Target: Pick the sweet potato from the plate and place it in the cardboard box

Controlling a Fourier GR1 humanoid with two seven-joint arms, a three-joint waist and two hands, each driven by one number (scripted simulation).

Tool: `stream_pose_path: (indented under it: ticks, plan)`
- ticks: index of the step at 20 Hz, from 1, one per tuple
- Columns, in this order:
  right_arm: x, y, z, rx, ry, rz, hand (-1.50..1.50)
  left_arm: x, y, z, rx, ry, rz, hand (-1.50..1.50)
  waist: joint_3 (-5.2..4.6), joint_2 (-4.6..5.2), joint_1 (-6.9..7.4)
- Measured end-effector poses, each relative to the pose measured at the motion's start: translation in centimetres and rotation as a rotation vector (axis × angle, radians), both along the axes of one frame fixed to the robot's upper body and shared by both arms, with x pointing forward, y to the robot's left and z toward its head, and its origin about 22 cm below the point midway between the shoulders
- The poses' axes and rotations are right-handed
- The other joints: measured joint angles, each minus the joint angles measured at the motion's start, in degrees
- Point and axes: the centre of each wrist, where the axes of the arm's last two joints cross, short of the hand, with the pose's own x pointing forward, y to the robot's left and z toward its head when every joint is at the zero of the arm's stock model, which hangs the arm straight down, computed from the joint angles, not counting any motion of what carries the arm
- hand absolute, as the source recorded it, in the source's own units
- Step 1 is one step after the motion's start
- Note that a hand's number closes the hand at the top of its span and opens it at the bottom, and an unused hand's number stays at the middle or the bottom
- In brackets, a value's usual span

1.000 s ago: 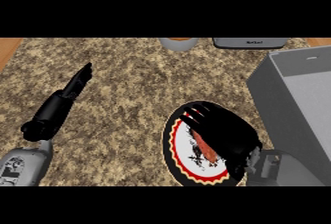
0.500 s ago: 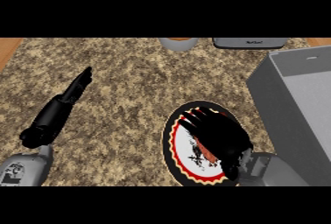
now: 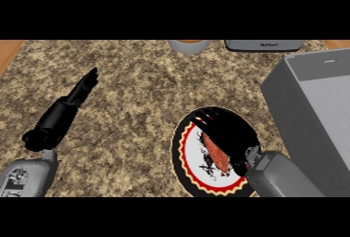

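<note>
Head view: right robot hand over plate, fingers spread apart, nothing clamped. Sweet potato on plate, directly beneath and just left of palm, long axis running toward wrist. Cardboard box immediately right. Left robot hand well apart, fingers straight.

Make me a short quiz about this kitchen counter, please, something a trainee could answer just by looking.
1. True or false: the orange sweet potato lies inside the grey box.
2. Which robot hand is over the round black plate with red and yellow rim: (a) left robot hand, (b) right robot hand?
3. Fill in: the left robot hand's fingers are ____ (straight or curled).

Key: 1 false; 2 b; 3 straight.
</note>
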Motion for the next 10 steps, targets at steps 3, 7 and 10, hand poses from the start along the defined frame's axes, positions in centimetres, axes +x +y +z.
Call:
stream_pose_path:
  ticks: [3, 7, 10]
  plan:
    - [0.3, 0.2, -1.0, 0.003, 0.012, -0.003, -1.50, -0.3, 0.2, 0.3, 0.002, -0.001, 0.002, 0.00, 0.00, -0.01, 0.06]
    - [0.5, -0.4, -2.3, 0.001, 0.035, 0.018, 1.50, -0.2, 0.2, 0.0, -0.004, -0.001, 0.002, 0.00, 0.00, -0.02, -0.01]
    - [0.4, -0.7, -3.0, 0.016, 0.021, 0.083, 1.50, 0.4, 0.2, -0.1, -0.001, -0.004, 0.002, 0.00, -0.02, -0.01, -0.09]
